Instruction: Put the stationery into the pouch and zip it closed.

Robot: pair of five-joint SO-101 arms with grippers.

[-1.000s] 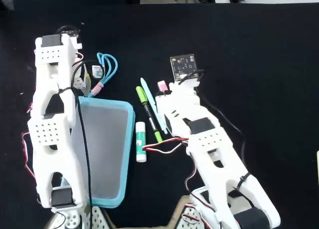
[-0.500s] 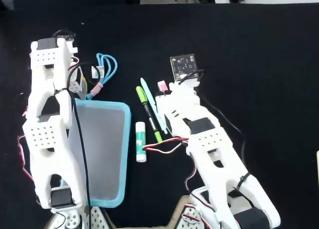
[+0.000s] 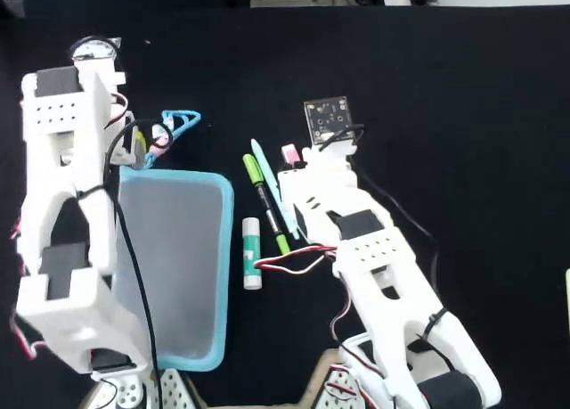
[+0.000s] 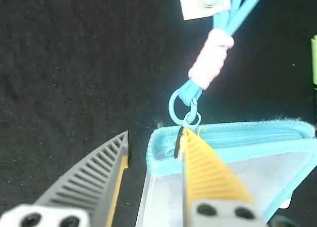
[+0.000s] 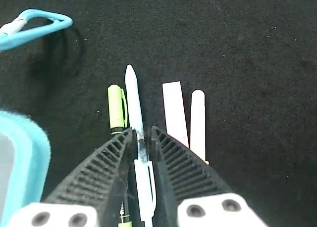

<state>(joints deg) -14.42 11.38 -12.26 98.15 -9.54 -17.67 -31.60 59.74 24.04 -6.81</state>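
The clear pouch (image 3: 178, 266) with a blue rim lies flat at the left, and its blue lanyard (image 3: 178, 121) trails off the far corner. My left gripper (image 4: 153, 135) is open over that corner, one finger (image 4: 208, 172) resting beside the zipper pull (image 4: 179, 140). Right of the pouch lie a glue stick (image 3: 252, 253), a green pen (image 3: 256, 184) and a light blue pen (image 3: 265, 170). My right gripper (image 5: 141, 132) is shut above the light blue pen (image 5: 132, 91), which lies on the table. The green pen (image 5: 117, 106) lies right beside it.
A flat pale eraser (image 5: 174, 111) and a white stick (image 5: 197, 120) lie beside the pens; the eraser (image 3: 290, 152) looks pink from above. Black cloth covers the table (image 3: 463, 115), with free room at the right and far side.
My left arm has risen and swung left, dragging the pouch's far corner and the lanyard leftward with it. The right arm has kept still.
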